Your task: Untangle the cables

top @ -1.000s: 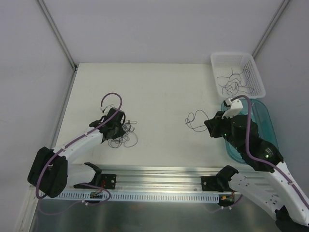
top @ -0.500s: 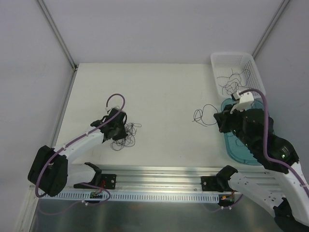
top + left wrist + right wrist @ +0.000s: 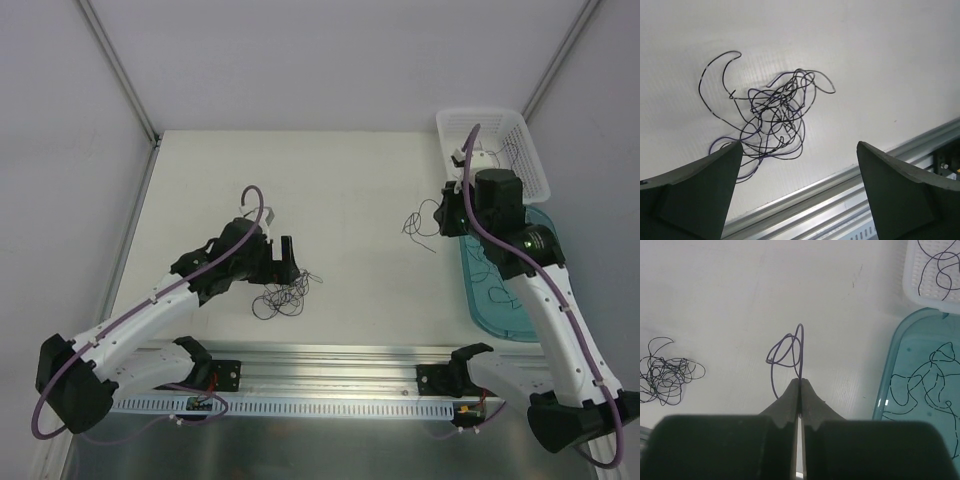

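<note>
A small wad of thin dark cables point(image 3: 283, 297) lies loose on the white table, seen close in the left wrist view as a curly tangle point(image 3: 772, 117) with one strand arcing out to the left. My left gripper point(image 3: 280, 262) hovers just behind it, open point(image 3: 799, 145), with nothing between its fingers. My right gripper point(image 3: 445, 215) is shut on a single purple cable point(image 3: 790, 352) that loops out from the pinched fingertips point(image 3: 800, 381) above the table point(image 3: 420, 222). The wad also shows far left in the right wrist view point(image 3: 667, 377).
A white basket point(image 3: 478, 112) at the back right holds several loose cables point(image 3: 940, 262). In front of it a teal tray point(image 3: 480, 318) also holds cables point(image 3: 925, 380). A metal rail point(image 3: 330, 365) runs along the near table edge.
My left gripper opened, let go of the wad and shifted right; the wad now lies on the table. My right arm swung back towards the basket with its strand.
</note>
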Controlling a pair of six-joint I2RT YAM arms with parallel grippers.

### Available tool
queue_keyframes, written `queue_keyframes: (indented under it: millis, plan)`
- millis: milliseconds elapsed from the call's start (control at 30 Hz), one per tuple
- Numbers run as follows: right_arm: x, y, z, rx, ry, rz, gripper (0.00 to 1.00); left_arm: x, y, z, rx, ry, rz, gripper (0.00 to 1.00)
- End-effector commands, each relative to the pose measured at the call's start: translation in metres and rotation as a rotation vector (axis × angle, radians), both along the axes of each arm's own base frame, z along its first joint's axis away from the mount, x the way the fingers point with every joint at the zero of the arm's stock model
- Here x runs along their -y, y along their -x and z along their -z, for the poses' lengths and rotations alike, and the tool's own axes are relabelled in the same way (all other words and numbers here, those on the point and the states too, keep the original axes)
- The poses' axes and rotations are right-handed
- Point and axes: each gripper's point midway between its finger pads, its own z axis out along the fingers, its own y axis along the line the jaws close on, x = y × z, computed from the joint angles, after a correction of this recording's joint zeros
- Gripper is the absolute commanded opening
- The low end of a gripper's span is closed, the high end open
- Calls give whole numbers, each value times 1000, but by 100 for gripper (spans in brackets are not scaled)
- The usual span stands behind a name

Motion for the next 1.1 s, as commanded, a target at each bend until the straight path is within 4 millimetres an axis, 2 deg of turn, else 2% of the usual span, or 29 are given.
queue_keyframes:
  millis: [0, 67, 100, 200, 267, 333, 367, 400, 433, 467, 500, 533, 567, 600, 633, 667, 733, 767, 800, 833, 867, 900, 967, 1000, 1033, 1067]
  plan:
    - [-5, -27, -33, 90, -51, -35, 1, 7, -1, -52, 110, 46, 91, 99]
    - [-4, -36, -34, 83, -61, -37, 1, 5, -6, -71, 152, 57, 102, 99]
    - [2, -48, -38, 89, -66, -22, 1, 3, -3, -74, 153, 52, 133, 99]
    - [15, -69, -44, 104, -89, 28, 1, -14, -15, -89, 191, 43, 123, 99]
    - [29, -84, -54, 141, -92, 101, 1, -36, -29, -90, 208, 2, 56, 99]
    - [50, -108, -64, 185, -110, 186, 1, -60, -41, -86, 245, -87, -8, 99]
    - [68, -117, -66, 198, -117, 262, 1, -69, -43, -79, 241, -122, -32, 99]
    - [76, -133, -63, 202, -122, 298, 1, -77, -46, -75, 247, -158, -65, 99]
    - [90, -141, -69, 228, -107, 363, 1, -86, -50, -66, 248, -197, -101, 99]
    - [110, -150, -69, 237, -106, 426, 1, -87, -50, -60, 243, -209, -101, 99]
    - [119, -160, -73, 262, -104, 456, 1, -87, -50, -54, 238, -212, -101, 99]
    - [131, -177, -57, 234, -89, 501, 1, -88, -50, -43, 227, -223, -103, 99]
    - [147, -185, -64, 255, -94, 548, 1, -91, -49, -36, 210, -238, -98, 99]
    - [155, -195, -65, 271, -100, 574, 1, -92, -50, -33, 206, -253, -96, 99]
    - [165, -213, -45, 234, -85, 604, 1, -98, -52, -30, 205, -284, -118, 99]
    - [177, -223, -56, 265, -82, 632, 1, -101, -52, -28, 202, -295, -128, 99]
    - [190, -245, -50, 261, -72, 667, 4, -102, -52, -25, 194, -304, -129, 99]
    - [202, -265, -40, 242, -72, 693, 9, -102, -52, -24, 190, -308, -126, 99]
    - [207, -273, -34, 227, -85, 714, 21, -101, -52, -23, 186, -309, -124, 99]
    - [212, -279, -28, 212, -76, 730, 30, -101, -52, -19, 175, -315, -120, 99]
    - [215, -289, -12, 181, -71, 732, 39, -100, -52, -17, 168, -315, -115, 99]
    - [214, -294, -16, 194, -76, 725, 54, -99, -52, -16, 162, -313, -112, 99]
    - [208, -298, -14, 194, -94, 692, 63, -98, -53, -14, 151, -313, -102, 99]
    - [204, -295, -20, 205, -103, 677, 70, -96, -53, -13, 147, -310, -97, 99]
    - [195, -292, -9, 176, -115, 645, 73, -95, -53, -13, 144, -306, -95, 99]
    - [188, -290, -9, 175, -125, 623, 76, -95, -53, -13, 144, -306, -93, 99]
